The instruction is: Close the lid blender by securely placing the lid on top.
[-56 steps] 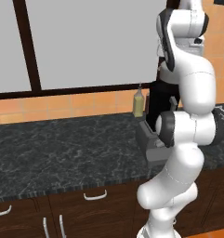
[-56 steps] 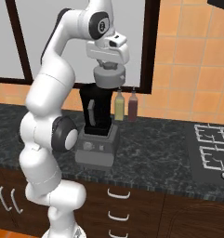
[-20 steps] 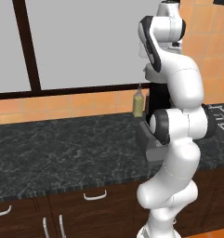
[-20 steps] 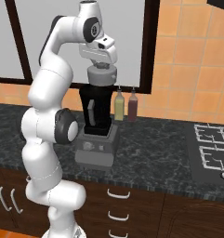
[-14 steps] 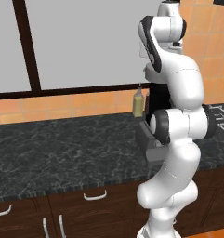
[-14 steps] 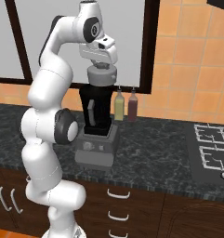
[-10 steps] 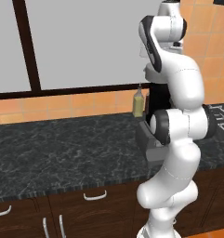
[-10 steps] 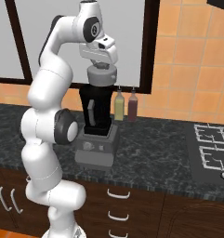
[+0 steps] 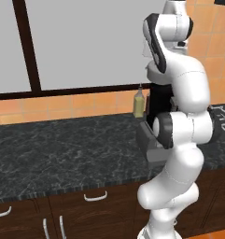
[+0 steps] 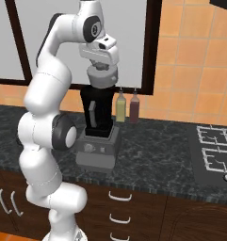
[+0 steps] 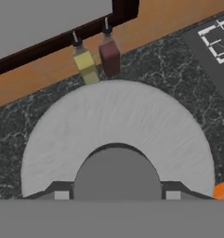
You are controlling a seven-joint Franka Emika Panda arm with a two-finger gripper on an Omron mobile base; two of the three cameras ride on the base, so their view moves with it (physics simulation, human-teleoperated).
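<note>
Held just above the tall black jar of the blender (image 10: 99, 124) is the lid (image 10: 101, 76), a round grey cap. From the hand camera the lid looks like a big, flat, pale grey disc with a smooth, faintly brushed top and a darker round knob in its middle. The jar is dark and shiny with a thin grey handle down its side. It stands on a boxy grey base with small knobs on the front.

Right above the lid hangs the gripper (image 10: 102, 67). Its two small dark fingers (image 11: 61, 194) sit on either side of the round knob, squeezed in close on it, so the gripper is holding the lid by the knob.

All of this stands on a dark, speckled stone counter (image 10: 157, 155). Just behind the blender, by the orange tiled wall, stand two little bottles side by side: a yellow bottle (image 10: 120, 107) and a dark red bottle (image 10: 133, 108). Off to the right side is a stove top (image 10: 213, 147) with white lines. Below the counter are dark brown wooden drawers (image 10: 119, 212) with curved silver handles.
</note>
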